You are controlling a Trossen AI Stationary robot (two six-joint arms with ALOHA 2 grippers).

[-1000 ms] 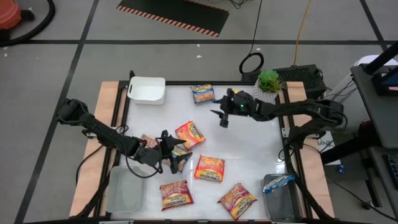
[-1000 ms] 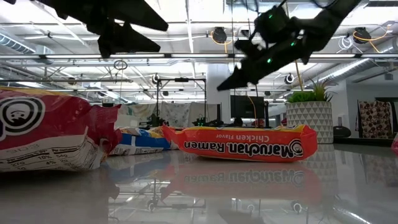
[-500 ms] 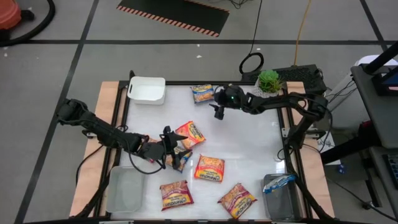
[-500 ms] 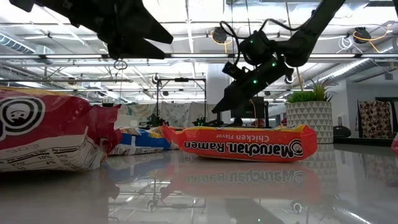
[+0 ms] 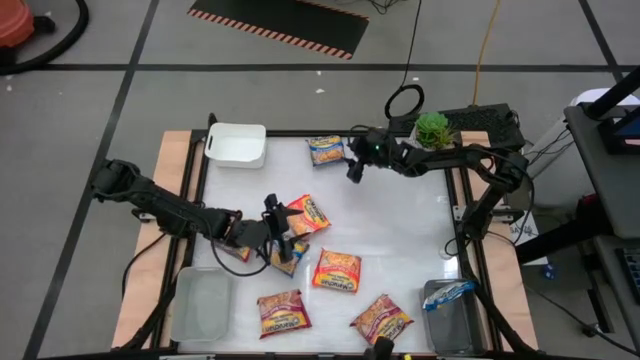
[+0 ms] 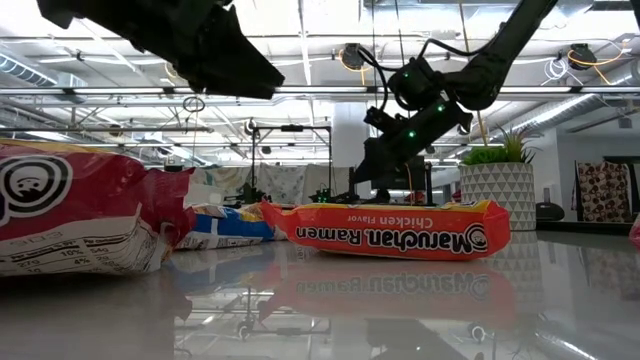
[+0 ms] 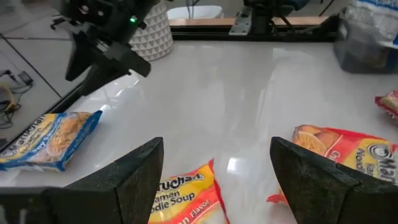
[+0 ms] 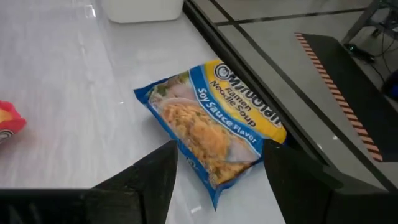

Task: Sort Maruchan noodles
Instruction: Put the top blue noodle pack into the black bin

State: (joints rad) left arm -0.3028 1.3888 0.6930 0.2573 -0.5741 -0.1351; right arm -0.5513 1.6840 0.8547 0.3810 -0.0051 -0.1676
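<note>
Several Maruchan packets lie flat on the white table. A blue one [image 5: 325, 150] is at the far edge, and orange-red ones [image 5: 306, 214] [image 5: 338, 270] [image 5: 380, 320] and a dark red one [image 5: 283, 312] are spread from the middle to the near side. My left gripper [image 5: 272, 218] hangs open over the middle, beside an orange-red packet [image 7: 186, 193]. My right gripper [image 5: 352, 170] is open and low, just right of the blue packet [image 8: 211, 130], which shows ahead between its fingers.
A white bin [image 5: 236, 145] sits at the far left corner and a clear bin [image 5: 203, 305] at the near left. Another clear bin [image 5: 452, 312] at the near right holds a blue packet. A potted plant [image 5: 432, 130] stands behind the right arm.
My right gripper has swung toward the table's far left and come down toward the blue packet. My left gripper has moved a little toward the far edge, nearer the orange-red packet. No packet has moved.
</note>
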